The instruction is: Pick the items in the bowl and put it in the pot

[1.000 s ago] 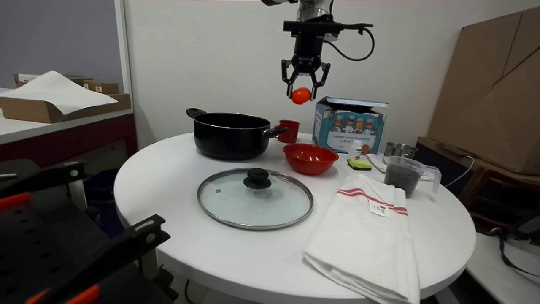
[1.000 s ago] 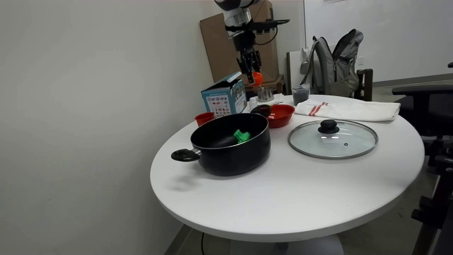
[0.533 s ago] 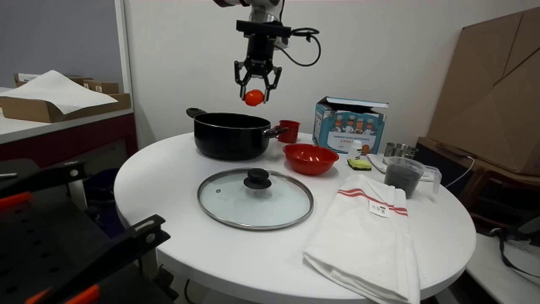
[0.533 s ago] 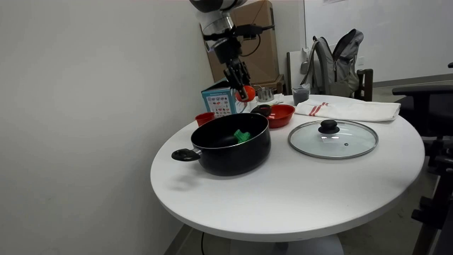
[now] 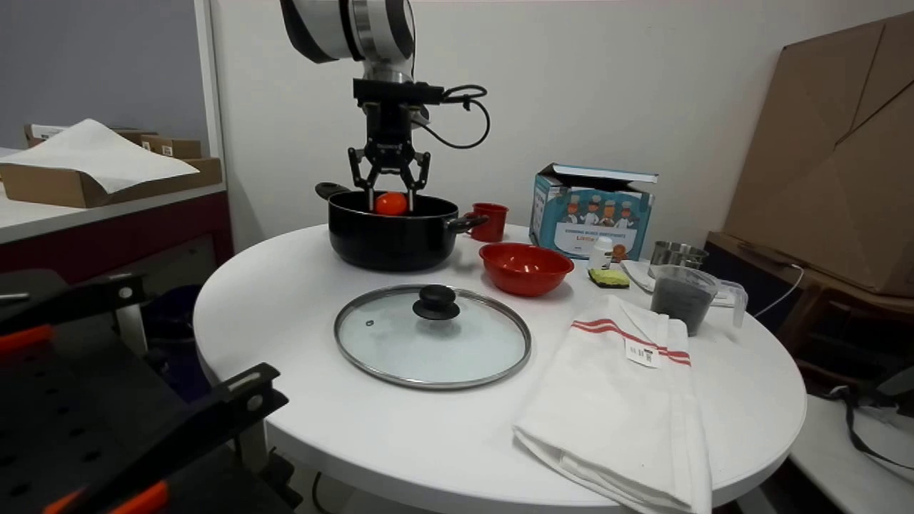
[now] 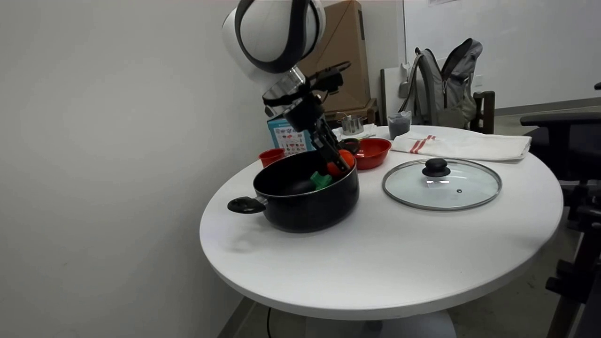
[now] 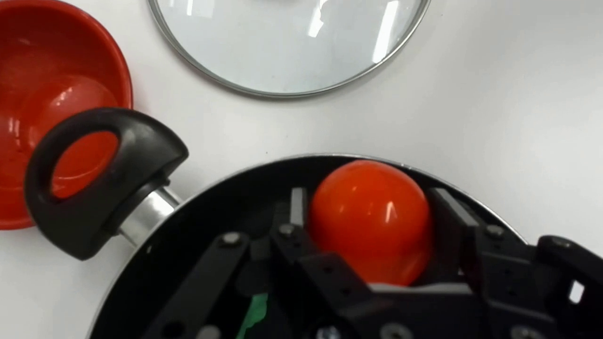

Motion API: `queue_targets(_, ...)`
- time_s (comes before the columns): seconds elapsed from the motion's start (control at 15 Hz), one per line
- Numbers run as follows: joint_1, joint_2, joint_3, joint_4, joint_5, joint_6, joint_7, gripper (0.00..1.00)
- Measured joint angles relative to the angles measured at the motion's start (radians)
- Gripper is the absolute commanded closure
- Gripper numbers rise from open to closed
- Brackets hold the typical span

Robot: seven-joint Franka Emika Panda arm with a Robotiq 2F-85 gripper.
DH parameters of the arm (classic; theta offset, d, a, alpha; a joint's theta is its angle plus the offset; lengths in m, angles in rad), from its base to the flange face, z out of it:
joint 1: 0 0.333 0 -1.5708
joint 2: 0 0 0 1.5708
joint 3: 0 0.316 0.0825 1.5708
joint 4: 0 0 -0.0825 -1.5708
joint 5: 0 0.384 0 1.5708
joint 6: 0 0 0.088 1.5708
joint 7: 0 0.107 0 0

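In an exterior view, the Robotiq gripper [image 5: 391, 203] gripped an orange-red ball [image 5: 390, 205] at the mouth of the black cooking pot [image 5: 389, 246]; the shallow red bowl [image 5: 525, 280] and the glass lid [image 5: 432, 350] lay near the pot on the round white table [image 5: 285, 314]. In an exterior view, a green toy piece [image 6: 320, 181] lay inside the pot, near the ball. In the wrist view, the ball sat between both fingers [image 7: 298, 207], within the pot's rim, and a handle [image 7: 115, 181] hid part of the bowl

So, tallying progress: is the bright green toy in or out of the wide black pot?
In: an exterior view and, partly, the wrist view show the green toy inside the pot.
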Motion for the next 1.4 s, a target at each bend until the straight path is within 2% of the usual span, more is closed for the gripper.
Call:
queue_targets(0.33, -0.012, 0.084, -0.033, 0.023, -0.030, 0.097, 0.001, 0.62)
queue_targets(0.6, -0.048, 0.144, -0.044, 0.083, -0.030, 0.127, 0.000, 0.62)
queue_targets(0.67, -0.053, 0.157, -0.044, 0.097, -0.029, 0.128, 0.000, 0.12)
queue_targets(0.73, -0.057, 0.168, -0.044, 0.111, -0.028, 0.128, 0.000, 0.11)
queue_targets(0.87, -0.062, 0.189, -0.044, 0.134, -0.023, 0.128, 0.000, 0.01)
queue_targets(1.4, -0.062, 0.189, -0.029, 0.137, -0.021, 0.118, -0.024, 0.00)
